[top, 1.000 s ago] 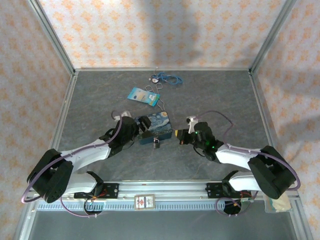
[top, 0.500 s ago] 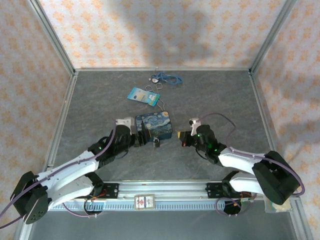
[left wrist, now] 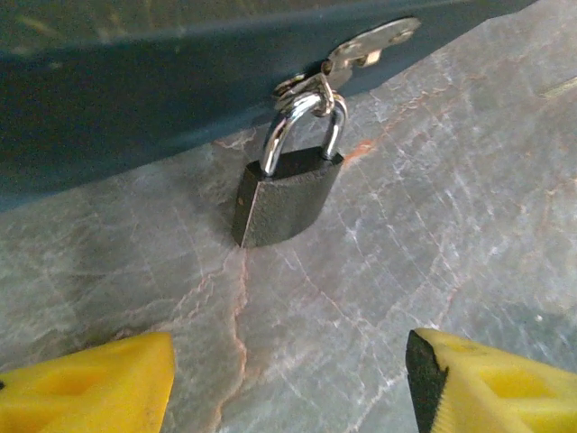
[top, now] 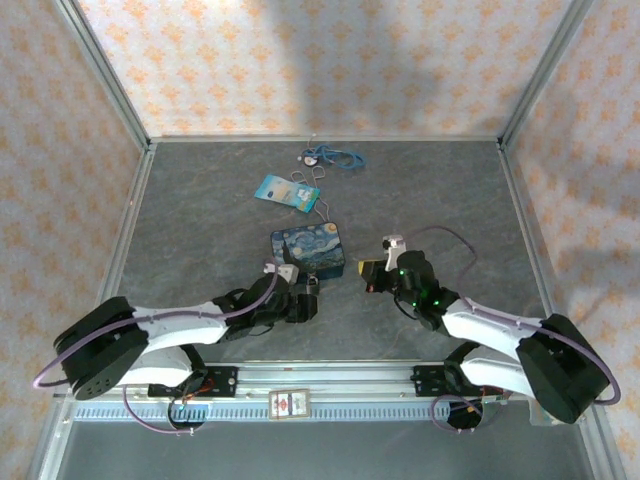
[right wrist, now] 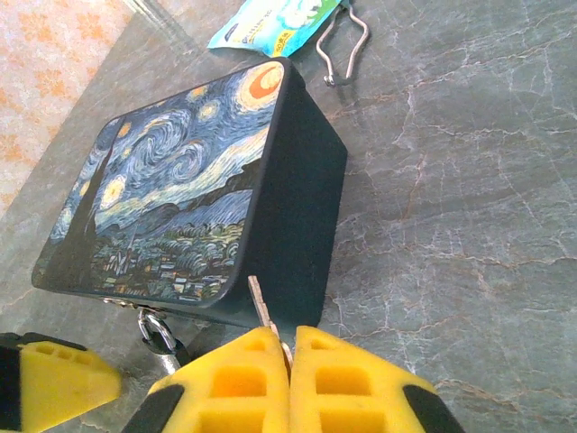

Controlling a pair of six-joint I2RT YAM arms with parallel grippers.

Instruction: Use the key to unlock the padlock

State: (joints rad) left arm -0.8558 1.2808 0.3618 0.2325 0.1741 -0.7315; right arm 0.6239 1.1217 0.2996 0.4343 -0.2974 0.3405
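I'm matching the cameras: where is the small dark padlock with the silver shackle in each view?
Top external: small dark padlock at the starry-night blue box's near edge.
Left wrist: padlock at centre, on the box's hasp.
Right wrist: padlock lower left, below the box.
Shared landmark: the box.

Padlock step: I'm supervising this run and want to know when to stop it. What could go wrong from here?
The padlock lies loose on the table, hanging from the hasp of the box, with the left gripper open and short of it; a push from the key may swing it away. The right gripper pinches the key by its end, so it could twist or slip.
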